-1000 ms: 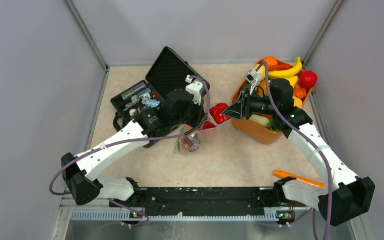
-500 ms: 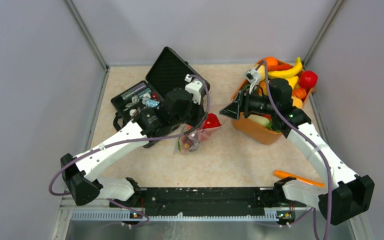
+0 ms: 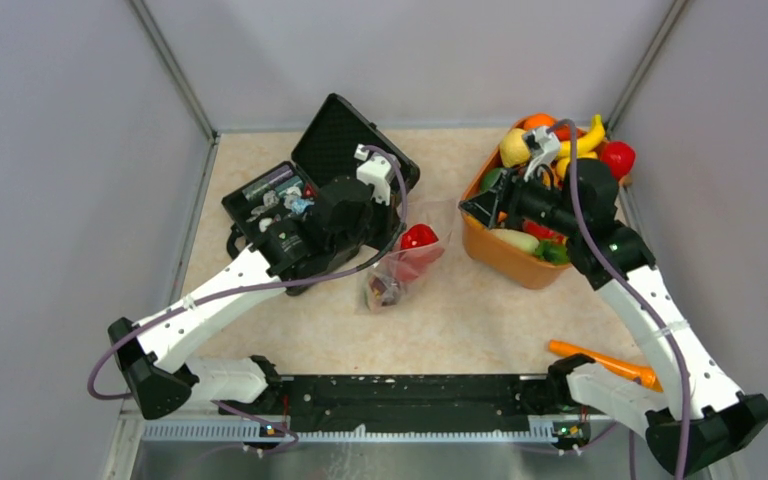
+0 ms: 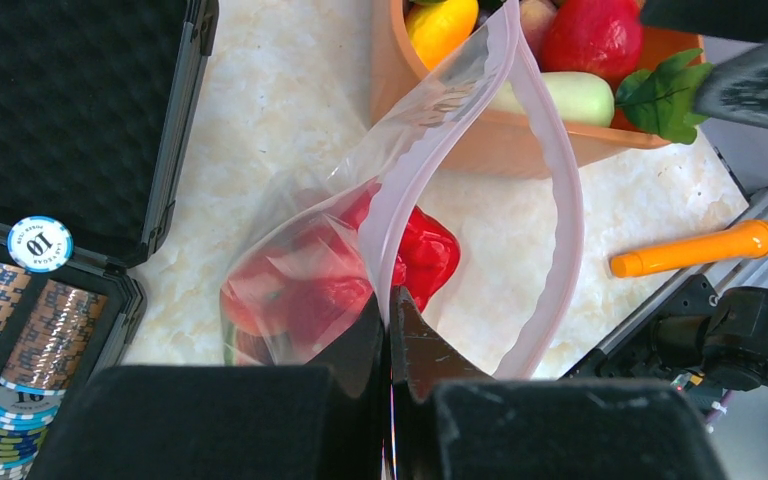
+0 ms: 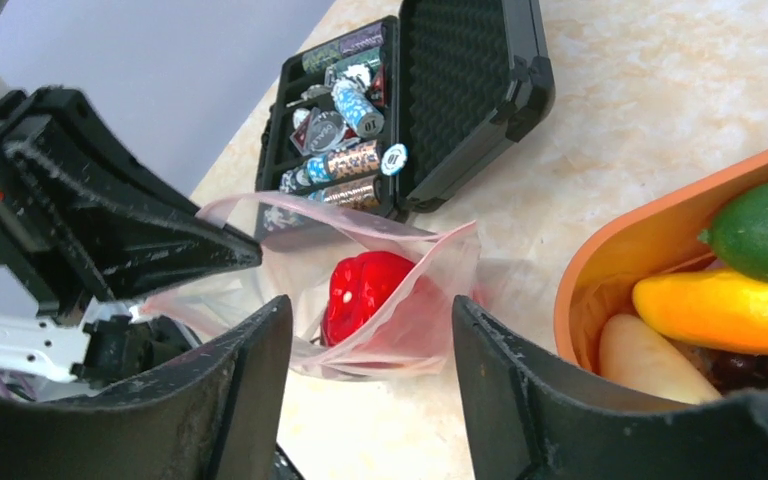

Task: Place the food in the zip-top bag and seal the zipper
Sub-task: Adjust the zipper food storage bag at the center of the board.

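Top view: the clear crinkled bag [image 3: 407,268] lies on the mottled beige counter [image 3: 480,320], between the foam-lined black case [image 3: 345,135] and the orange tub [image 3: 505,262] heaped with glossy food [image 3: 580,145]; one lumpy red piece [image 3: 418,238] sits inside the bag. Left wrist: the left tool [image 4: 390,330] is pinched tight on the thin film of the bag mouth, and the pink zipper [image 4: 563,200] curves away from it in an open loop above the red piece. Right wrist: the right tool [image 5: 370,305] is spread wide and holds nothing, its matte black fingers [image 5: 240,400] framing the open bag, with the tub's rim at right.
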`<state>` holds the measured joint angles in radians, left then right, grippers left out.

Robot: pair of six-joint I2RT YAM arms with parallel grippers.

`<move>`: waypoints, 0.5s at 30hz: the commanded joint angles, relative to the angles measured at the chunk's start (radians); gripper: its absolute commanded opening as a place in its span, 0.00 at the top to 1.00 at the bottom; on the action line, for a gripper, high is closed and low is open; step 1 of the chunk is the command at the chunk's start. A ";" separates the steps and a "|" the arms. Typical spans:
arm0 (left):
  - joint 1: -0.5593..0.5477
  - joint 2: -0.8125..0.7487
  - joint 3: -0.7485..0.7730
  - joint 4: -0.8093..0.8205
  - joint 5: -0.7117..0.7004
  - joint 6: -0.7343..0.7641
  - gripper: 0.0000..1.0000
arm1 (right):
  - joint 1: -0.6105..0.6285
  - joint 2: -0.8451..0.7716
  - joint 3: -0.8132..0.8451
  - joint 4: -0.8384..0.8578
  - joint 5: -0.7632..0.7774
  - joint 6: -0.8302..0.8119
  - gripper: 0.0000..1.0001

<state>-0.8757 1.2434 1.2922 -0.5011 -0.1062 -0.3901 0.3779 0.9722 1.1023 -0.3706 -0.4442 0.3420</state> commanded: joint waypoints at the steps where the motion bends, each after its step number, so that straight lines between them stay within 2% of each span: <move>1: 0.003 -0.026 0.017 0.059 -0.012 0.007 1.00 | 0.012 0.095 0.025 -0.028 -0.024 0.077 0.44; 4: 0.003 -0.029 0.014 0.057 -0.012 0.002 1.00 | 0.049 0.132 0.005 0.004 -0.007 0.088 0.44; 8: 0.003 -0.026 0.012 0.045 -0.008 0.018 1.00 | 0.090 0.223 0.051 -0.058 0.113 0.047 0.44; 11: 0.003 -0.030 0.012 0.018 -0.039 0.027 1.00 | 0.128 0.255 0.083 -0.075 0.173 0.024 0.59; 13: 0.003 -0.036 0.015 0.008 -0.061 0.035 1.00 | 0.144 0.253 0.097 -0.057 0.174 0.028 0.82; 15: 0.004 -0.042 0.030 -0.011 -0.093 0.049 1.00 | 0.153 0.231 0.096 -0.005 0.147 0.043 0.93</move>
<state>-0.8757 1.2434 1.2922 -0.5129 -0.1318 -0.3737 0.5060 1.2419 1.1240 -0.4438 -0.3183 0.3809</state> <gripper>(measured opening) 0.001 0.143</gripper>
